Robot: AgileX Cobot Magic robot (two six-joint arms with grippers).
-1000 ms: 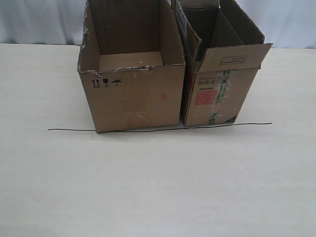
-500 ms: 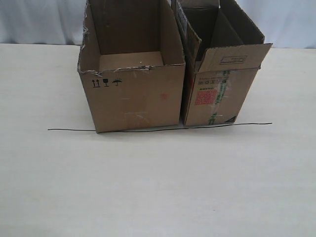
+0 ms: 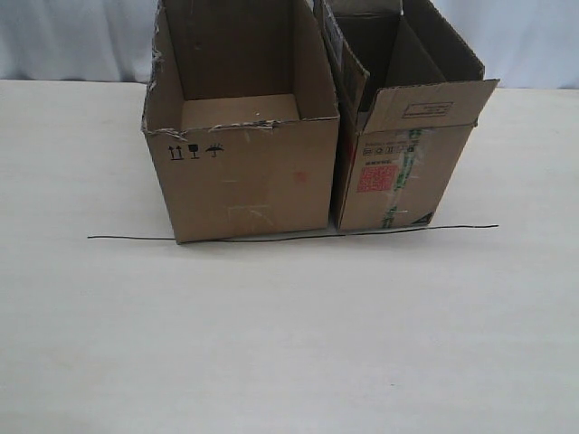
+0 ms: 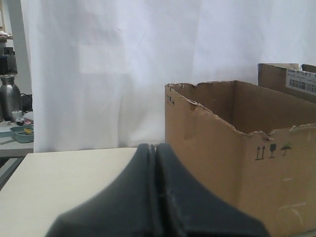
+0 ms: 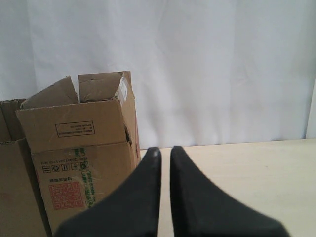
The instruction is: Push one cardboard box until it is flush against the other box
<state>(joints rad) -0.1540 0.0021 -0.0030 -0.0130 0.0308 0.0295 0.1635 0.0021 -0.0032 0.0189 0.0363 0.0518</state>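
Cardboard fills the far side of the pale table (image 3: 289, 344). The wide, plain brown cardboard box (image 3: 249, 181) with a ragged torn rim stands upright near the far edge, a little toward the left corner. Its front wall bears small black handling symbols and a faint red spot. Just beside it, toward the right corner, we see the other box (image 3: 398, 176), a narrower, taller brown carton with a red label, green-striped tape and its top flaps up. Their upper edges meet in the exterior view. Lower down a thin dark seam runs between the walls, and we cannot tell whether they touch along their full length. A thin black line (image 3: 127, 238) crosses the table along the front bottom edges of both cartons.

The left gripper (image 4: 155, 148) has its dark fingers pressed together, holding nothing, with the torn-rimmed carton nearby. The right gripper (image 5: 164, 150) is all but closed, only a thin slit between its fingers, gripping nothing, near the labelled carton.
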